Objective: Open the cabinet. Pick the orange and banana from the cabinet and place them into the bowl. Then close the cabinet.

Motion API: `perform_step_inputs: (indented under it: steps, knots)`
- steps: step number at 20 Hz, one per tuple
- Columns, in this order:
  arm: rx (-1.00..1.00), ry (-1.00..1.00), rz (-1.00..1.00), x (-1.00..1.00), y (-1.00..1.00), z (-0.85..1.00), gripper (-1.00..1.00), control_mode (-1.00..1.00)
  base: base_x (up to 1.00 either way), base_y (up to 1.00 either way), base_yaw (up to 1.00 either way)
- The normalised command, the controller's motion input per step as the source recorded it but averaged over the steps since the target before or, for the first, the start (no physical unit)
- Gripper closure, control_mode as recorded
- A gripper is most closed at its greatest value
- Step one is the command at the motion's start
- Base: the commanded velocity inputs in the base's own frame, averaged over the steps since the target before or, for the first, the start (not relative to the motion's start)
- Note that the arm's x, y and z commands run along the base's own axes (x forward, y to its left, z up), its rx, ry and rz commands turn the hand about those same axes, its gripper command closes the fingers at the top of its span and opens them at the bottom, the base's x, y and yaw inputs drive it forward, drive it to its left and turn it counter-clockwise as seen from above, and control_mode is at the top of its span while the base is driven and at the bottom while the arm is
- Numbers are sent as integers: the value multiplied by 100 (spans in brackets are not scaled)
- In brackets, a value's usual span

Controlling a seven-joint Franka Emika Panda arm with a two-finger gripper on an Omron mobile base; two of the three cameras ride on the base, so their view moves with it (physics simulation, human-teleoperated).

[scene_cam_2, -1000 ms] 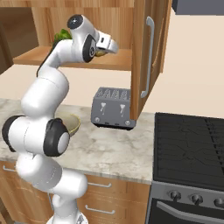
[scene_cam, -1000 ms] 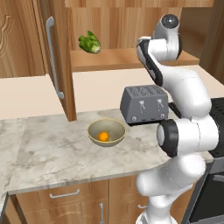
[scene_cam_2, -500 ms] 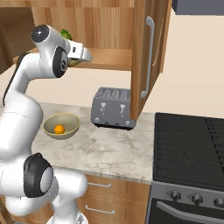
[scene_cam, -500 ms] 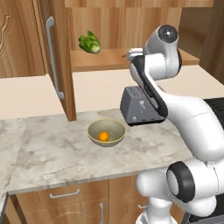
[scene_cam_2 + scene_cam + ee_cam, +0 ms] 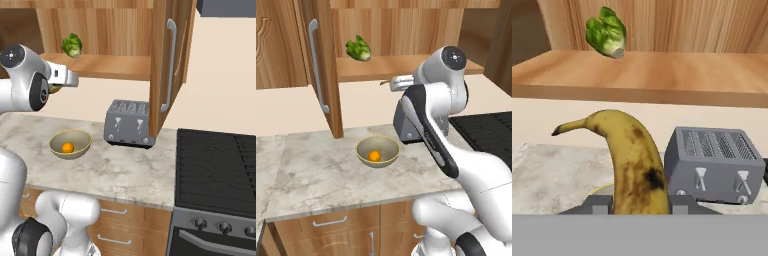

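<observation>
Step in hand: we judged that we were on the second fruit. The cabinet (image 5: 321, 65) stood open, the orange (image 5: 374, 156) already lay inside the bowl (image 5: 377, 151), and the banana (image 5: 632, 165) was in our grip, out of the cabinet.

Gripper: our gripper (image 5: 634, 205) was partly closed, the two dark finger tips pressed to either side of the banana's lower end in the hand view. In the left base view only a thin dark stem showed past the wrist, above the toaster (image 5: 406, 127).

Banana: it stood up from between the finger tips, curving away towards its dark stem, yellow with brown blotches. It hung in the air above the counter (image 5: 331, 175), over the gap between bowl and toaster as far as we could judge.

Bowl: it sat on the counter just beside the toaster, on the side of the open cabinet door, and lower than our hand. A pale curved rim showed just behind the banana's base in the hand view; we could not tell for sure that it was the bowl.

Next move: we judged it called for carrying the banana over the bowl, lowering it close to the orange, and only then letting the fingers part.

Left over: the leafy green vegetable (image 5: 606, 32) stayed on the cabinet shelf above the toaster; the doors were not yet closed.
</observation>
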Motion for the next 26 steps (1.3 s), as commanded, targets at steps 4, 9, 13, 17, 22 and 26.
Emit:
perform_step_inputs:
  steps: [4, 9, 13, 17, 22, 26]
  knots:
    - [0, 5, 13, -29, 29, -96, 100, -100, 0, 0, 0]
    - [0, 5, 9, -8, 25, -96, 100, -100, 0, 0, 0]
    - [0, 1, 0, 53, 19, -71, 100, -100, 0, 0, 0]
    - [0, 10, 0, 69, 25, -59, 100, -100, 0, 0, 0]
    - [0, 31, 0, 51, 21, -58, 100, -100, 0, 0, 0]
    - [-7, 34, 0, 45, 14, -50, 100, -100, 0, 0, 0]
